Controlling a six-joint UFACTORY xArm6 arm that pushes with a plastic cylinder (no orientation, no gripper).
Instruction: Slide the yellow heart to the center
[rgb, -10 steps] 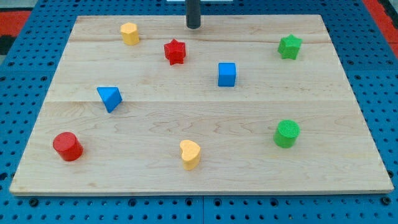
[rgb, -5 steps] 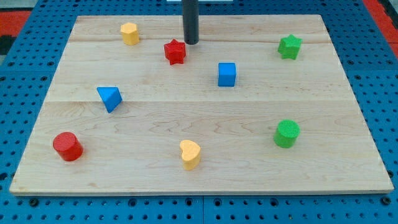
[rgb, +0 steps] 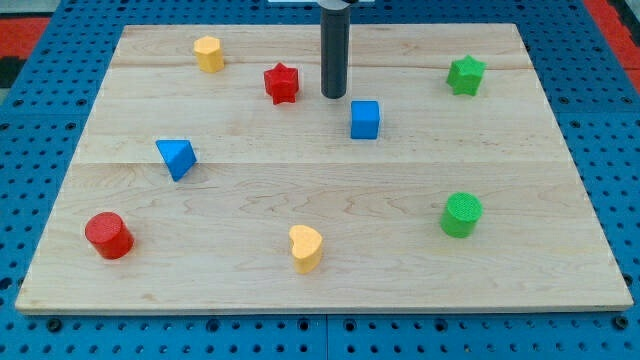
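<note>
Wooden surface (rgb: 330, 190) lies on blue pegboard (rgb: 40, 110). End effector tip (rgb: 334, 96), a bare rod gripping nothing, stands between red star (rgb: 282, 83) and blue cube (rgb: 365, 119). Yellow heart (rgb: 306, 248) lies well below it.

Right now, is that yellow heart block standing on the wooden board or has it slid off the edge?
On the board. The yellow heart sits flat on the wooden board, near the view's bottom edge, and my tip is far above it.

Setting: lab / robot test bench. Evidence: wooden board (rgb: 330, 270) laid on blue perforated base plate (rgb: 330, 340) w/ regular hole grid, red mat (rgb: 615, 20) at the view's top corners. Small plastic coloured blocks spread over board; dark rod (rgb: 334, 50) hangs from above.
</note>
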